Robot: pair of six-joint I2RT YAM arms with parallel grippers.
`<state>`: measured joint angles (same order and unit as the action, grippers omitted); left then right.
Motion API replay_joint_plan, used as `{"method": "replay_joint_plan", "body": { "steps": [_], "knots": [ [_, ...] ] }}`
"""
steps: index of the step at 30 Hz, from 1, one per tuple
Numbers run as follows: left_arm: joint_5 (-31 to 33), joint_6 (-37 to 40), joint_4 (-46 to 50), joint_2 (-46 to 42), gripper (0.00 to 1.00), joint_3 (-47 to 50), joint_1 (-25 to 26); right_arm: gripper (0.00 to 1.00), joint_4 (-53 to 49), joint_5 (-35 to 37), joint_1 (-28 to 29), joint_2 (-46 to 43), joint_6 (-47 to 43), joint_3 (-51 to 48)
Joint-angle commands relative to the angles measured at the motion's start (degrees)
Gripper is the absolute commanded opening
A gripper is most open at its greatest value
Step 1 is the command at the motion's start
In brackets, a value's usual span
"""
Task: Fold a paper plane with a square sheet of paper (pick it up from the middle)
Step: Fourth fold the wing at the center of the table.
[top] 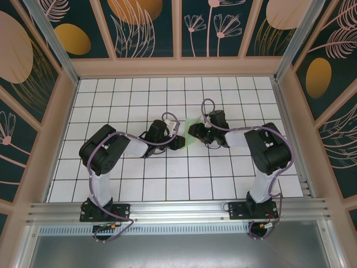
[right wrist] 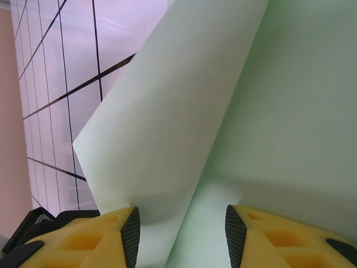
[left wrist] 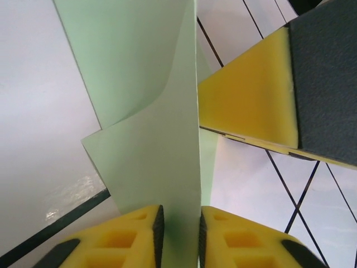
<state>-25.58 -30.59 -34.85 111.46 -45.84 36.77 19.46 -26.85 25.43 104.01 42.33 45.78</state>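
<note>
Yellow foam pads (left wrist: 134,240) on thin, folded mint-green paper (left wrist: 150,162)

Paper (top: 191,139) mostly hidden behind left hand (top: 178,143), right hand (top: 196,133); fold shape unreadable.

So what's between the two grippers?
The folded green paper lies between the left gripper and right gripper, seen in the top view.
</note>
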Motion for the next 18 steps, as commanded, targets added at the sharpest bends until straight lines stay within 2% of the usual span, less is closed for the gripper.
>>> {"method": "replay_joint_plan", "body": {
  "steps": [1, 12, 16, 18],
  "knots": [
    [-1.34, -1.08, 1.18, -0.90, 0.20, 1.28, 0.36, 0.47, -2.20, 2.81, -0.47, 2.40, -0.71, 0.67],
    [-5.70, -2.95, -0.42, 1.07, 0.13, 0.61, 0.37, 0.47, -5.21, 4.39, -0.10, 3.60, -1.04, 2.02],
    [-6.25, -4.03, -1.07, 1.19, 0.14, 0.32, 0.34, 0.47, -6.35, 5.39, 0.14, 3.86, -1.12, 2.20],
    [-5.91, -4.46, -1.18, 0.85, 0.18, 0.19, 0.39, 0.47, -6.32, 5.49, 0.17, 3.82, -1.19, 2.12]
  ]
}}
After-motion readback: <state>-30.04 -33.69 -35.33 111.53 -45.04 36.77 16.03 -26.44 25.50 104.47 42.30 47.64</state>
